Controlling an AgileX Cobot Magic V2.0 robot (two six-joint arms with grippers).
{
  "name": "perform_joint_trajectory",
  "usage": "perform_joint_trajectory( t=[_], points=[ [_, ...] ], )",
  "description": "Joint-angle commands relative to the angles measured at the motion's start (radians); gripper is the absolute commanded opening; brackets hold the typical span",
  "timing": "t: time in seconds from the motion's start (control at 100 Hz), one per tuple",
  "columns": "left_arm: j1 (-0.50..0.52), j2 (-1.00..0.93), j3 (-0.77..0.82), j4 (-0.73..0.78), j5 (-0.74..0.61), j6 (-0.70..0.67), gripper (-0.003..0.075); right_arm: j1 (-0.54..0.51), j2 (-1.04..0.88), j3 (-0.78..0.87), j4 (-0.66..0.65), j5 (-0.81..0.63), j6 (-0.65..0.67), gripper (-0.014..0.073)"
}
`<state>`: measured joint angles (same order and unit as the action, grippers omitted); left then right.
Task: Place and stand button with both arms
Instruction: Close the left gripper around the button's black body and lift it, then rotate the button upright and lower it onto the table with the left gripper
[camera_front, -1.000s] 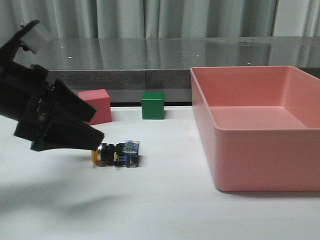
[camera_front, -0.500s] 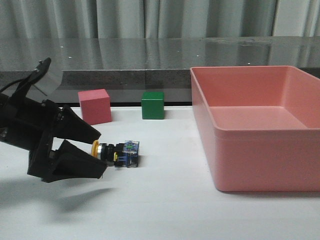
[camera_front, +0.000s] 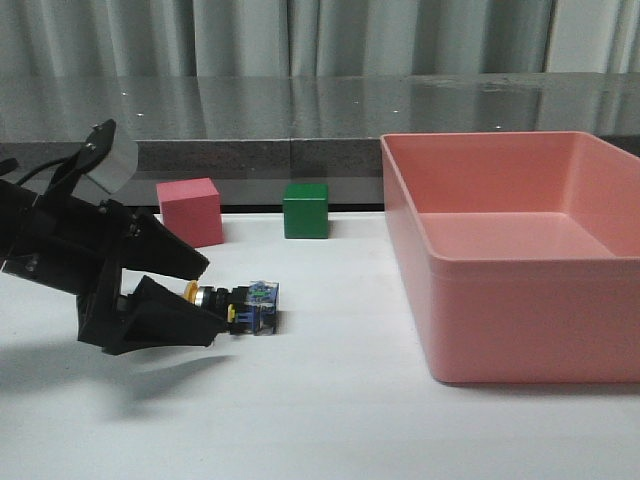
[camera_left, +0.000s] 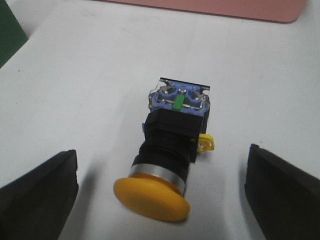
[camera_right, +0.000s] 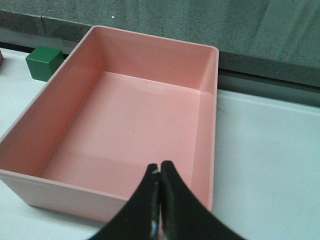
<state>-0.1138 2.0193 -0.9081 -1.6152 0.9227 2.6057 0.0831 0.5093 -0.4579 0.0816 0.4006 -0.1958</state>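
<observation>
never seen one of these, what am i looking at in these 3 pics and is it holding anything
It is a two-armed robot at a white table. One picture looks forward over the table; the other two come from cameras on each wrist.

The front view shows the left gripper, a black claw, open around a small button that lies on its side. The left wrist view shows the same button between the spread fingers, its yellow cap toward the camera. They are not touching it, so nothing is held.

The right wrist view shows the right gripper shut and empty above a pink bin.

Also on the table: a pink cube and a green cube.
</observation>
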Motion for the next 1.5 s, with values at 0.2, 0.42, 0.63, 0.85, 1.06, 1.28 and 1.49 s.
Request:
perform_joint_trajectory(
  t=[0.2,0.42,0.63,0.85,1.06,1.28,1.49],
  points=[
    [-0.044,-0.036,-0.020,-0.061,-0.004,0.006,0.0638,-0.006,0.000,-0.029,0.004,-0.069,0.000,-0.0057],
    [-0.046,-0.005,-0.027,-0.075,0.001,0.006,0.0562,-0.006,0.000,-0.029,0.004,-0.069,0.000,-0.0057],
    [-0.046,-0.005,-0.027,-0.075,0.005,0.006,0.0323,-0.006,0.000,-0.029,0.004,-0.069,0.000,-0.0057],
    [-0.044,-0.007,-0.027,-0.075,0.009,0.006,0.0066,-0.006,0.000,-0.029,0.004,-0.069,0.000,-0.0057],
    [-0.044,-0.095,-0.027,-0.003,0.020,-0.010,-0.0019,-0.006,0.000,-0.029,0.004,-0.069,0.000,-0.0057],
    [-0.046,-0.317,-0.061,0.258,-0.142,-0.312,-0.0019,-0.006,0.000,-0.029,0.004,-0.069,0.000,-0.0057],
    [-0.070,-0.456,-0.217,0.791,-0.133,-0.814,-0.0019,-0.006,0.000,-0.029,0.004,-0.069,0.000,-0.0057]
  ],
)
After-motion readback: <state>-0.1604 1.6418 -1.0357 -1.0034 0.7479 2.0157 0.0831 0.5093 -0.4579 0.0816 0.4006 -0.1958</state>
